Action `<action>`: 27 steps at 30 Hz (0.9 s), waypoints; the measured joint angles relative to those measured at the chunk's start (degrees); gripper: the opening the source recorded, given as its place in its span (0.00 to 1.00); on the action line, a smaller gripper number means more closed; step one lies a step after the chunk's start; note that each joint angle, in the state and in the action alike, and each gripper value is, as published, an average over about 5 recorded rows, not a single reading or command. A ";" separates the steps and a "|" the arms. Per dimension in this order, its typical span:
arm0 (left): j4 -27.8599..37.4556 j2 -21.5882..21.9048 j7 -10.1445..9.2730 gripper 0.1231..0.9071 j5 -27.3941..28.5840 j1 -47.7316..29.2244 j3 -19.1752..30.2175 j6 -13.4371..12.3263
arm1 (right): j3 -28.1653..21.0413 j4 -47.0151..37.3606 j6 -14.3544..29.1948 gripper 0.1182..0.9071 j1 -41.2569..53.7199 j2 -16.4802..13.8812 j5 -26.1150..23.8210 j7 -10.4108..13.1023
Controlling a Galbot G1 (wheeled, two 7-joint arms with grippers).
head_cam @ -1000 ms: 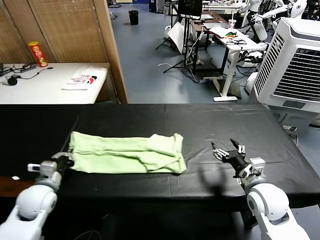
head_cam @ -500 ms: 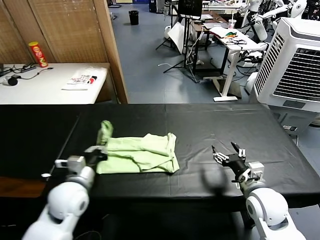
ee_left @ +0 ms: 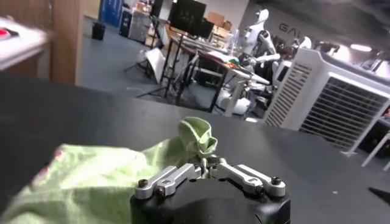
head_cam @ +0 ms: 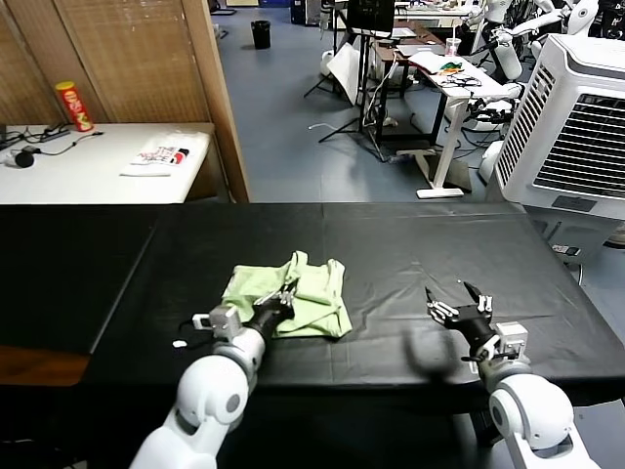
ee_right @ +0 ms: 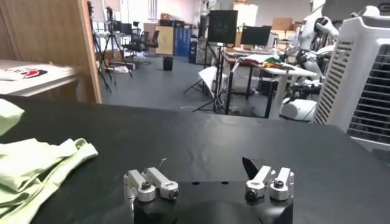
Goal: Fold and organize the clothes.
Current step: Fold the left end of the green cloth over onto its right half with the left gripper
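The pale green shirt (head_cam: 290, 293) is seen bunched into a compact folded heap near the middle of the black tabletop (head_cam: 410, 234), slightly toward the robot's left. The left gripper (head_cam: 284, 298) is positioned over the near edge of the shirt; in the left wrist view its fingers (ee_left: 177, 176) are drawn together on a raised tuft of the green fabric, which stands up just beyond the fingertips. A pink-red trace of print is noted on the cloth at the edge of that view.

The right gripper (head_cam: 459, 306) is held above bare tabletop, well apart from the shirt, on the robot's right side. Its fingers (ee_right: 152, 182) are spread apart, with nothing between them. In the right wrist view the shirt (ee_right: 33, 167) is recorded lying off to one side of the gripper.

A white cloth with red and black marks (head_cam: 161, 156) is observed on a separate pale table in front of the wooden partition.
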 joint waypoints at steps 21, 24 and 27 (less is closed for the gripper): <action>5.42 -7.70 0.36 0.04 4.56 -1.13 -0.33 -2.02 | -1.45 -0.81 0.12 0.86 0.74 0.06 -0.40 -0.28; 5.99 -8.53 0.92 0.04 4.83 -1.34 -0.29 -2.24 | -1.67 -0.94 0.17 0.86 0.82 0.06 -0.42 -0.36; 6.51 -9.39 1.80 0.14 5.09 -1.48 -0.37 -2.42 | -2.15 -1.12 0.33 0.86 0.95 0.09 -0.52 -0.51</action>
